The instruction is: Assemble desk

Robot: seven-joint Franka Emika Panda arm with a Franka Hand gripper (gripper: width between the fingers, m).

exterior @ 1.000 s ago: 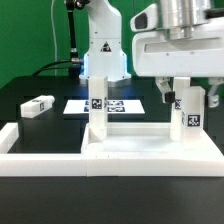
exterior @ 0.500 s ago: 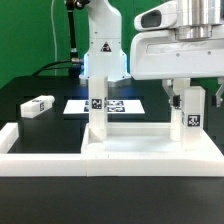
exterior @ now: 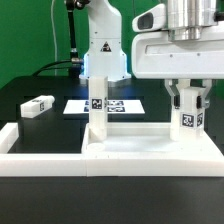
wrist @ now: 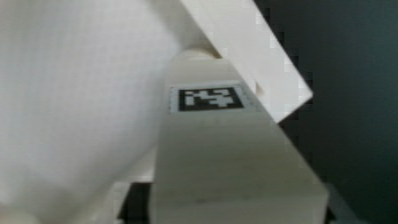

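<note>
Cannot see the upper body of the gripper (exterior: 189,108): cropped by the exterior view's top and right edges. Cannot see part of the marker board (exterior: 125,105), covered by the upright leg (exterior: 97,115) on the exterior view's left. Cannot read the tags there, too small. Cannot make out fingers in the blurred wrist close-up; only the held leg (wrist: 214,160), cropped at the bottom.

Desk top (exterior: 150,153) pictured with upright legs.
Two legs stand free; the other leg (exterior: 188,135) is clasped by the gripper (exterior: 188,100).
</note>
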